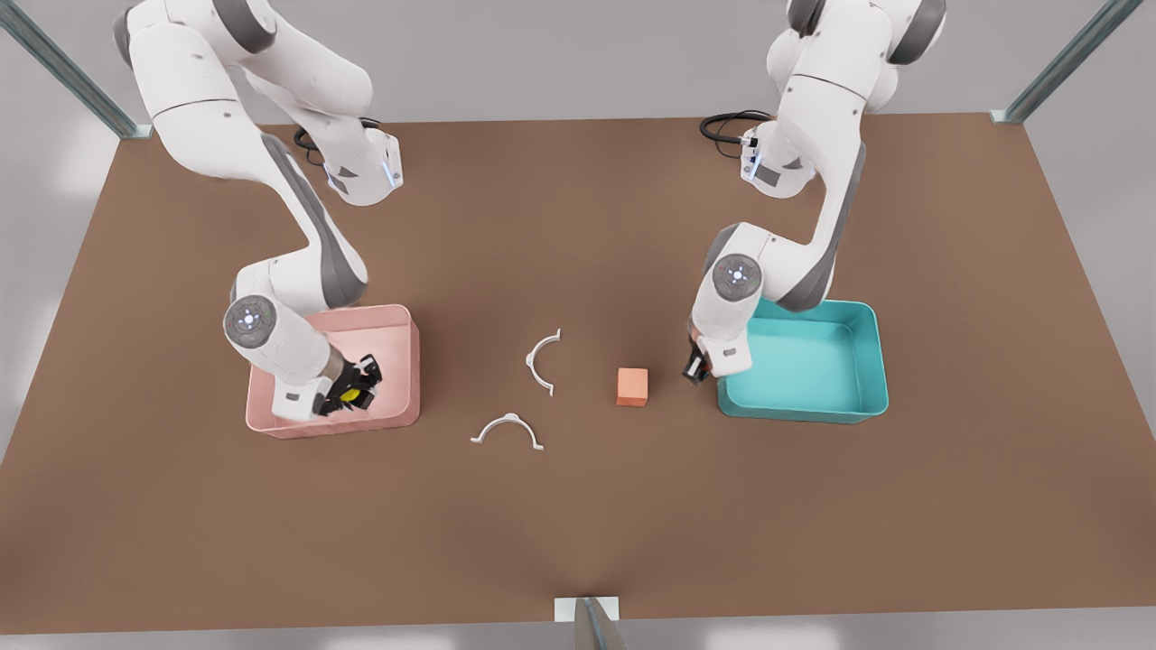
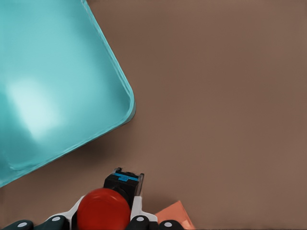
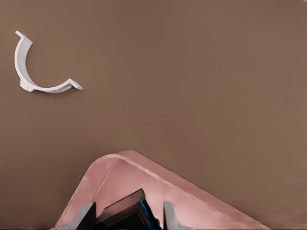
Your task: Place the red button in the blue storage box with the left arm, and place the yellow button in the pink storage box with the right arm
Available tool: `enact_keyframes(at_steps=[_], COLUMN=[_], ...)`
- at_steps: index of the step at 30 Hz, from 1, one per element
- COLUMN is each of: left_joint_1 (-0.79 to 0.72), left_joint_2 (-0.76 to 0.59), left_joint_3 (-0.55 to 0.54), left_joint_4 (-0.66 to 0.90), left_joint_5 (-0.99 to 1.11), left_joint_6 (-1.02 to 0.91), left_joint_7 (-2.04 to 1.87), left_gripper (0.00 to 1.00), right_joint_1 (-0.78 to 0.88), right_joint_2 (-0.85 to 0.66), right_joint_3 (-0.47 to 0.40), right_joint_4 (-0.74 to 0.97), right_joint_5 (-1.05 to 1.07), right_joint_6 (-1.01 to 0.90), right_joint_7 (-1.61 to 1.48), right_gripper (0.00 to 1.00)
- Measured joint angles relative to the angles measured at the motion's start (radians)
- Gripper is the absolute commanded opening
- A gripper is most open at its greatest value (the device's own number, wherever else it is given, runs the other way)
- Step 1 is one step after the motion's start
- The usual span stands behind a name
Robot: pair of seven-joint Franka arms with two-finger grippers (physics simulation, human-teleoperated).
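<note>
Arms both bent low: left hand (image 1: 694,368) grasping red button (image 2: 103,210) just outside blue storage box (image 1: 862,361), cap toward wrist camera; right hand (image 1: 354,390) clamps yellow button (image 1: 350,394) inside pink storage box (image 1: 397,318).

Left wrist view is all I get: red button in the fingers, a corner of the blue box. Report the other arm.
Observer: The right gripper is low inside the pink storage box, shut on the yellow button.
Operator: Place my gripper against the whole box.
Observer: The left gripper hangs just outside the blue storage box, at the wall that faces the orange cube.
Operator: List what else lies between the boxes.
Observer: Two white curved clips, one beside the cube, the other nearer the pink box, apart from each other.
</note>
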Motion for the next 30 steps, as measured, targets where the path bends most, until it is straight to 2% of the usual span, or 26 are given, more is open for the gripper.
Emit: enact_keyframes(at_steps=[2,3,5,6,7,9,10,11,12,14,15,16,18,21,23,26,30], left_joint_1=[-0.002,-0.003,0.001,0.018,0.038,0.054,0.054,0.054,0.053,0.053,0.054,0.059,0.072,0.126,0.233,0.349,0.361], left_joint_2=[-0.055,-0.07,-0.073,-0.063,-0.046,0.0,0.019,0.034,0.043,0.047,0.045,0.043,0.041,0.019,0.003,-0.014,0.016], left_joint_3=[0.044,0.081,0.169,0.199,0.214,0.226,0.226,0.226,0.226,0.225,0.226,0.226,0.228,0.219,0.127,0.018,-0.014], left_joint_4=[0.004,0.006,0.006,0.006,0.006,0.007,0.007,0.007,0.007,0.015,0.034,0.086,0.266,0.486,0.594,0.69,0.731], left_joint_5=[0.006,0.008,0.01,0.009,0.009,-0.01,-0.023,-0.035,-0.048,-0.068,-0.075,-0.086,-0.103,-0.111,-0.113,-0.109,-0.101], left_joint_6=[-0.076,-0.11,-0.163,-0.184,-0.2,-0.218,-0.224,-0.227,-0.23,-0.236,-0.245,-0.265,-0.337,-0.447,-0.515,-0.607,-0.689], left_joint_7=[0.016,0.03,0.07,0.093,0.116,0.158,0.178,0.197,0.215,0.248,0.268,0.294,0.375,0.54,0.644,0.781,0.93], left_gripper=[0.49,0.49,0.49,0.49,0.49,0.5,0.65,1.0,1.0,1.0,1.0,1.0,1.0,1.0,1.0,1.0,1.0], right_joint_1=[-0.094,-0.118,-0.135,-0.134,-0.132,-0.118,-0.111,-0.091,0.007,0.3,0.37,0.4,0.383,0.367,0.382,0.395,0.403], right_joint_2=[-0.027,-0.032,-0.035,-0.035,-0.035,-0.034,-0.034,-0.038,-0.073,-0.23,-0.249,-0.255,-0.251,-0.163,-0.134,-0.116,-0.093], right_joint_3=[0.044,0.052,0.057,0.059,0.059,0.061,0.074,0.079,-0.01,-0.365,-0.459,-0.512,-0.544,-0.556,-0.56,-0.554,-0.549], right_joint_4=[-0.094,-0.123,-0.146,-0.145,-0.132,-0.081,-0.012,0.098,0.188,0.242,0.303,0.352,0.42,0.585,0.622,0.635,0.632], right_joint_5=[-0.002,-0.004,-0.011,-0.013,-0.021,-0.045,-0.052,-0.057,-0.059,-0.003,0.011,0.021,0.034,0.046,0.058,0.074,0.083], right_joint_6=[0.01,0.016,0.024,0.026,0.028,0.026,0.006,-0.034,-0.078,-0.177,-0.242,-0.302,-0.414,-0.574,-0.632,-0.682,-0.695], right_joint_7=[-0.004,-0.005,-0.004,-0.003,-0.001,0.004,0.011,0.019,0.027,0.046,0.059,0.075,0.106,0.15,0.178,0.215,0.256], right_gripper=[0.51,0.59,0.89,0.98,1.0,1.0,1.0,1.0,1.0,1.0,1.0,1.0,1.0,1.0,1.0,1.0,1.0])
